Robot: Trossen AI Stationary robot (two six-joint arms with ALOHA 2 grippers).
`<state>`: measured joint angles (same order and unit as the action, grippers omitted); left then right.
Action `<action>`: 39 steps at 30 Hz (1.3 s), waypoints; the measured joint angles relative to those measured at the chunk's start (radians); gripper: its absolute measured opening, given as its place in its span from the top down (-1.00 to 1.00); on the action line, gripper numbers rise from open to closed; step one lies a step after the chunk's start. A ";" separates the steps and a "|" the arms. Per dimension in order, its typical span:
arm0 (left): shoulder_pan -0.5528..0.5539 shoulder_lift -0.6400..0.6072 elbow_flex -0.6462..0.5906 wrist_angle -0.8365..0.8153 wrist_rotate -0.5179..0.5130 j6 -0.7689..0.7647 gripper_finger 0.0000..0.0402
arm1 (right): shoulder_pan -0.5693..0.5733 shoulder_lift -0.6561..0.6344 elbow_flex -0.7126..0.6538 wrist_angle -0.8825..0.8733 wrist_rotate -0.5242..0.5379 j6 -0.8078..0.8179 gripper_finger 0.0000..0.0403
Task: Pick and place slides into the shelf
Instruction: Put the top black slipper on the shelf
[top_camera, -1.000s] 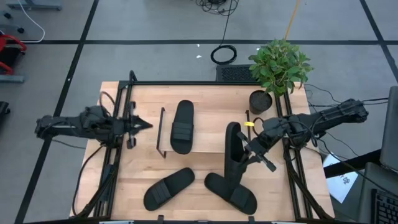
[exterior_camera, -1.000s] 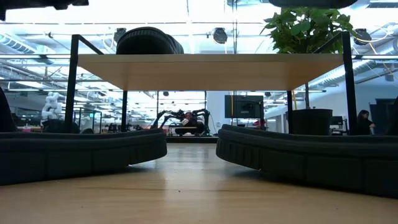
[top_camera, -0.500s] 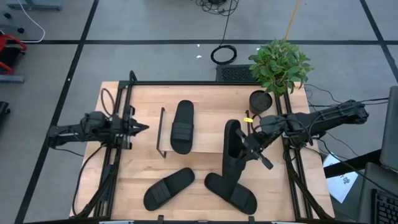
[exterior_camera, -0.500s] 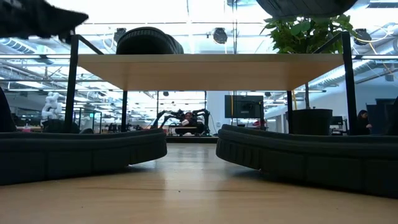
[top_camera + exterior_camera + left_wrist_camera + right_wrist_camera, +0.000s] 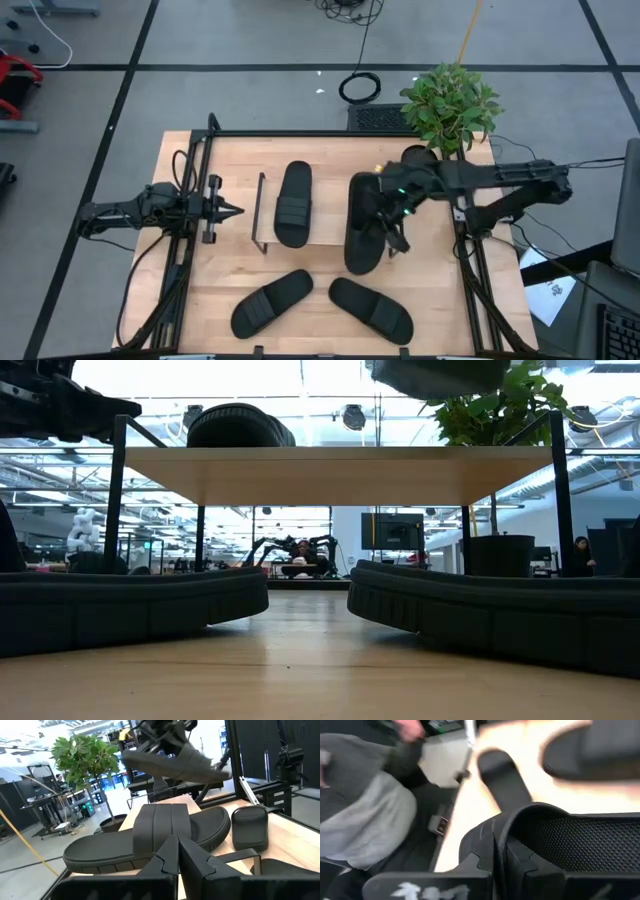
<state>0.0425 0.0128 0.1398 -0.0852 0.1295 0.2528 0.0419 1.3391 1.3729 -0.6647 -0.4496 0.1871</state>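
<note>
Shelved: one matte black rubber slide (image 5: 293, 204) on my low wood-plank shelf (image 5: 320, 185).
In transit: my right gripper (image 5: 390, 212) clamps a second slide (image 5: 363, 222) at three o'clock.
Left: two slides at six o'clock; left gripper (image 5: 228, 211) closed, empty.

The right gripper (image 5: 496, 865) shows its two dark fingers (image 5: 482, 862) pressed together over the edge of a black slide (image 5: 570, 845), whose textured inner sole fills the space beside them. Past it lies light wooden tabletop (image 5: 545, 792), with a second slide (image 5: 505, 780) resting on the wood and a third (image 5: 592, 747) further along, both blurred. Off the table's edge a person in a grey garment (image 5: 365, 815) is visible, too blurred to tell more.
</note>
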 joint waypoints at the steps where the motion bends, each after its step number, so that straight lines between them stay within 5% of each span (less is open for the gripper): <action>1: 0.000 0.000 0.000 0.000 0.000 -0.001 0.95 | -0.020 0.027 0.039 -0.056 -0.002 -0.003 0.97; 11: 0.000 0.000 0.000 -0.001 0.001 0.000 0.94 | -0.185 0.180 0.191 -0.141 -0.237 0.011 0.97; 28: 0.000 0.000 -0.001 -0.001 0.001 0.001 0.90 | -0.255 0.199 0.150 -0.173 -0.287 -0.039 0.97; 39: 0.000 0.000 -0.001 -0.001 0.001 0.002 0.90 | -0.257 0.198 0.056 0.038 -0.323 0.067 0.97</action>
<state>0.0425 0.0128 0.1390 -0.0860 0.1301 0.2546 -0.2154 1.5375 1.4288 -0.6264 -0.7723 0.2539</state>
